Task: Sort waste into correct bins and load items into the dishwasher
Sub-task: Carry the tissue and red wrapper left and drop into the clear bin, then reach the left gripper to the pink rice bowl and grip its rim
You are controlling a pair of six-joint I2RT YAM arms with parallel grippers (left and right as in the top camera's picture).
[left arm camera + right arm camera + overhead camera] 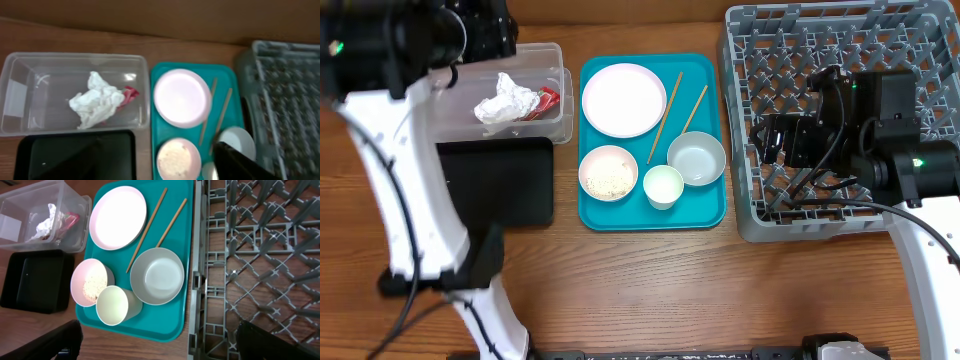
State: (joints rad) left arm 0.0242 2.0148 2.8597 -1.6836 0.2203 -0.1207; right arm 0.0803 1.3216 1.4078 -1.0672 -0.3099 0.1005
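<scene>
While the crumpled white napkin (pixel 97 104) and the small red wrapper (pixel 131 94) lie touching in the clear tub (pixel 15 95) below the left gripper (pixel 234 164), rice scraps (pixel 92 284) sit in a white bowl (pixel 80 275) on the teal tray (pixel 705 205). Plate (pixel 118 217), empty bowl (pixel 157 276), cup (pixel 114 306) and two chopsticks (pixel 146 230) crowd that tray, whose edge is just beside the grey dish rack (pixel 260 255). The right gripper (pixel 159 330) hangs over the rack, fingers wide apart, holding nothing. The left gripper's dark fingers are apart.
</scene>
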